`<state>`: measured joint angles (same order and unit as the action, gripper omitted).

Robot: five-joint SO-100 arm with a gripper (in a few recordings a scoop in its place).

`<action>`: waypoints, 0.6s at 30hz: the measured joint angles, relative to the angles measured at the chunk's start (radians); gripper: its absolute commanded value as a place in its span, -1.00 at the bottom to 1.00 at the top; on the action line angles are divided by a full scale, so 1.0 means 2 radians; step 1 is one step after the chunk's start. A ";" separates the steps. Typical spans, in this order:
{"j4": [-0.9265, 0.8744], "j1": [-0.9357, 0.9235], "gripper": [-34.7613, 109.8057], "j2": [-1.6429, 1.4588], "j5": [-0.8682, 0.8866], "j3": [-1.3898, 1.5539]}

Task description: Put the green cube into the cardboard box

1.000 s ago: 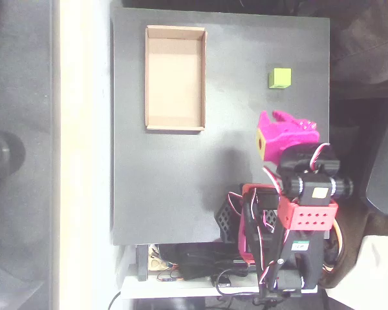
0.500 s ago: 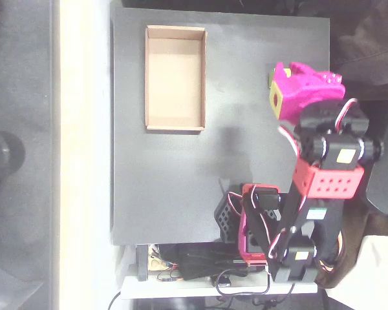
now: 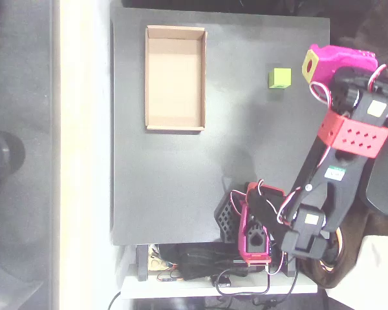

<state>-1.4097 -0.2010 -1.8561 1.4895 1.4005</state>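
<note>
The green cube (image 3: 279,78) is a small lime block resting on the dark table, in the upper right of the overhead view. The cardboard box (image 3: 174,77) is a shallow tan tray with a bare floor, lying well to the cube's left near the table's far edge. My magenta gripper (image 3: 310,64) hovers just right of the cube, over the table's right edge, and is apart from it. Its yellow-patched tip faces left toward the cube. From above, the jaws cannot be made out as open or shut. Nothing is seen held.
The dark table (image 3: 181,181) ends in a right edge close behind the cube. My arm's red and black links (image 3: 349,132) reach up along that side from the base (image 3: 253,229) at the near edge, where cables lie.
The gripper swung right and toward the far edge. Half a second ago it covered the cube; now it is off to the right and the cube shows again, unmoved.
</note>
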 measured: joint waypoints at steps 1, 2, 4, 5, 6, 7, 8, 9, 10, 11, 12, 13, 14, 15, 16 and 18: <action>0.001 -0.003 -0.43 0.008 0.000 -0.004; 0.001 -0.005 -0.43 0.018 0.000 -0.010; 0.001 -0.012 -0.43 0.036 0.000 -0.018; 0.001 -0.012 -0.43 0.038 0.000 -0.020; 0.001 -0.012 -0.43 0.044 0.000 -0.021; 0.001 -0.009 -0.43 0.046 0.000 -0.022; 0.001 -0.008 -0.43 0.048 0.000 -0.023; 0.001 -0.008 -0.43 0.053 0.000 -0.024; 0.001 -0.008 -0.43 0.057 0.000 -0.025; 0.001 -0.010 -0.42 0.064 0.000 -0.025; 0.001 -0.012 -0.41 0.072 0.000 -0.025; 0.001 -0.012 -0.38 0.074 0.000 -0.025; 0.001 -0.013 -0.35 0.080 0.000 -0.025; 0.001 -0.013 -0.31 0.082 0.000 -0.025; 0.001 -0.012 -0.26 0.084 0.000 -0.025; 0.001 -0.010 -0.18 0.085 0.000 -0.025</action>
<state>-1.4082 -0.2209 -1.6858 1.4895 1.3514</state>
